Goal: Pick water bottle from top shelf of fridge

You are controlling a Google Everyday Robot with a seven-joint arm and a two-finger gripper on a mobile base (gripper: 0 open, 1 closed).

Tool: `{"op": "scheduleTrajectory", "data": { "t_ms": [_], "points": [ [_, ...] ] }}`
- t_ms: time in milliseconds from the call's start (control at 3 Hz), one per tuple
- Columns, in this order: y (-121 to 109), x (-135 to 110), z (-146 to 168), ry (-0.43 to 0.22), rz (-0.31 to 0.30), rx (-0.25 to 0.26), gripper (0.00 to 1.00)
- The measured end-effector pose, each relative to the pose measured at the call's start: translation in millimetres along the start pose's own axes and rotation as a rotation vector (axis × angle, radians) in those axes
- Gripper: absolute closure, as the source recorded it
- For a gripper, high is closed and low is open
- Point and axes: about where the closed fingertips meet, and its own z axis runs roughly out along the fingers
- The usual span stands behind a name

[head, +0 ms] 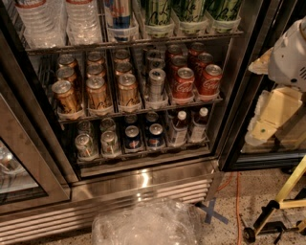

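Observation:
The fridge (143, 178) stands open in front of me. Its top shelf (158, 40) runs across the top of the view. Two clear ribbed water bottles (39, 24) (82, 21) stand at its left end, their caps cut off by the frame's top edge. To their right on the same rack are a blue can (119, 16) and green cans (158, 14). My gripper (267, 117), cream coloured, hangs under the white arm (289, 52) at the right edge. It is outside the fridge, far right of the bottles and lower than them.
Soda cans (126, 88) fill the middle rack. Cans and small white-capped dark-label bottles (179, 127) fill the lower one. A glass door (19, 162) is at left. Crumpled clear plastic (143, 225) lies on the floor. A yellow stand (287, 191) and an orange cable (236, 201) are at right.

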Motion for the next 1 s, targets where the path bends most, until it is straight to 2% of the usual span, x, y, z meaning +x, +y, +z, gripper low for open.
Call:
{"op": "scheduleTrajectory", "data": {
  "t_ms": [333, 667, 1000],
  "points": [
    [-6.3, -29.8, 12.4, -0.156, 0.059, 0.010, 0.00],
    [-11.5, -67.7, 12.4, -0.335, 0.087, 0.036, 0.00],
    [-16.2, -107.7, -7.7, -0.436, 0.084, 0.065, 0.00]
  ]
}}
